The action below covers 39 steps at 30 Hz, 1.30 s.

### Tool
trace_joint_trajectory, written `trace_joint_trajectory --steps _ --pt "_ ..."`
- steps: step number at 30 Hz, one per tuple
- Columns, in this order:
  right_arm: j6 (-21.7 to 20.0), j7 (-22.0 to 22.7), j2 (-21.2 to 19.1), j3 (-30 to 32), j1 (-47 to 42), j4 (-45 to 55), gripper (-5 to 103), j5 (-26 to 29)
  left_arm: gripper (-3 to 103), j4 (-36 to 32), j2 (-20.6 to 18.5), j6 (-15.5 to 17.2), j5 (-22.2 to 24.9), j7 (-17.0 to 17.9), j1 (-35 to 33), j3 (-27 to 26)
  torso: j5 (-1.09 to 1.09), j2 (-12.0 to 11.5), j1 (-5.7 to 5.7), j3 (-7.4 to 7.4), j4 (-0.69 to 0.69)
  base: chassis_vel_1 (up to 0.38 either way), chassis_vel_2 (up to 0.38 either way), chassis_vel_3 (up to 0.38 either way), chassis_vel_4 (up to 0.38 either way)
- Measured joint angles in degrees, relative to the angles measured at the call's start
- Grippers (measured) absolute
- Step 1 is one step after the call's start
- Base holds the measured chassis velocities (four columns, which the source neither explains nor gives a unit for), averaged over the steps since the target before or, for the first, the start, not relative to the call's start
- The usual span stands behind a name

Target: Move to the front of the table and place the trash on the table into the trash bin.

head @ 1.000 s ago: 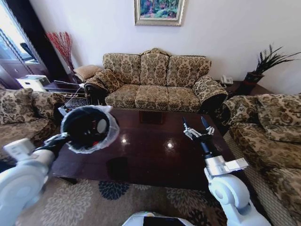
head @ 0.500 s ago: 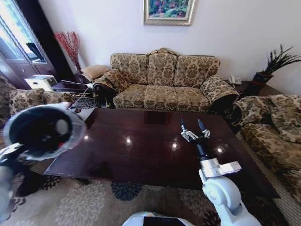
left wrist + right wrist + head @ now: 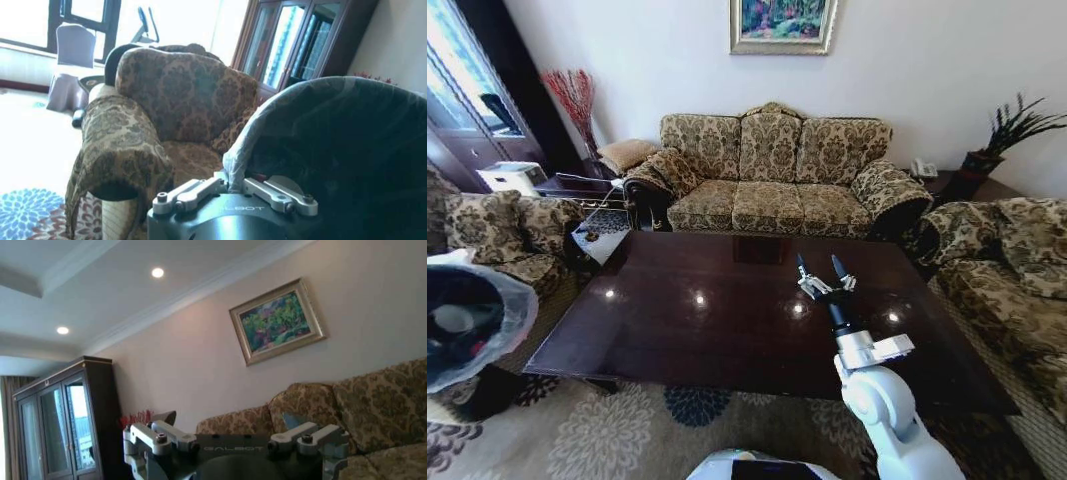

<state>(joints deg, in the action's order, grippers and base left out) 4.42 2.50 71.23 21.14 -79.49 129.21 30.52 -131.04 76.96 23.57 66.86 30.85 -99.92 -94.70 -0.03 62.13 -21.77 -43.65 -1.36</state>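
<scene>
head high over table (image 3: 727,320), wrists near sofas

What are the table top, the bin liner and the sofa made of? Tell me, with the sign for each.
Table: looks like dark polished wood, glossy; ceiling lights reflect in it as bright spots.
Bin liner: thin translucent plastic film, whitish and crinkled over the rim, clamped by the left gripper.
Sofa: woven patterned fabric, matte, probably upholstery over padding.

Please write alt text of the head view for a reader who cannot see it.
The left gripper's trash bin, lined with a whitish bag, is at the far left, beside the table. The right gripper, open, hovers over the glossy tabletop. A patterned sofa stands behind.
</scene>
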Motion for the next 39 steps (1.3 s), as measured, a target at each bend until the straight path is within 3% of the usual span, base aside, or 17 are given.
trace_joint_trajectory --steps 11,22,30,33,35,39 --pt "1.43 -0.62 -0.20 0.85 -2.42 0.23 100 -0.40 0 0.77 0.65 -0.02 -1.19 -0.07 0.70 1.88 0.04 0.00 -0.01 0.00 0.03 0.077 -0.075 -0.083 0.080" --pt "2.81 -0.89 0.39 0.91 -2.86 -1.19 100 -0.48 0 7.96 -0.83 -1.71 -0.65 -0.78 1.04 -1.03 0.05 0.00 0.04 0.00 0.01 0.247 -0.235 -0.249 0.245" --pt "3.20 -1.01 0.02 0.86 -1.69 -3.08 100 -0.22 0 18.79 -0.86 -6.15 -3.04 1.01 1.20 -2.19 0.06 0.04 0.07 0.03 0.01 0.172 -0.172 -0.143 0.190" --pt "3.18 -0.83 0.40 0.93 -1.21 -3.84 100 -0.24 0 27.95 -0.94 -9.02 -4.68 1.03 1.69 0.57 0.04 0.01 0.03 0.00 -0.01 0.000 0.000 0.000 0.000" --pt "3.19 -0.82 0.58 1.07 -1.43 -3.83 100 -0.34 0 29.51 -1.18 -9.18 -4.70 1.02 1.87 1.21 0.00 0.00 0.00 -0.01 0.02 0.000 0.000 0.000 0.000" --pt "3.28 -0.78 1.44 1.33 -2.61 -3.60 100 -1.05 0 39.25 -2.56 -10.21 -4.66 0.11 3.26 5.43 0.00 -0.02 -0.05 -0.02 0.07 -0.012 0.006 0.006 -0.017"
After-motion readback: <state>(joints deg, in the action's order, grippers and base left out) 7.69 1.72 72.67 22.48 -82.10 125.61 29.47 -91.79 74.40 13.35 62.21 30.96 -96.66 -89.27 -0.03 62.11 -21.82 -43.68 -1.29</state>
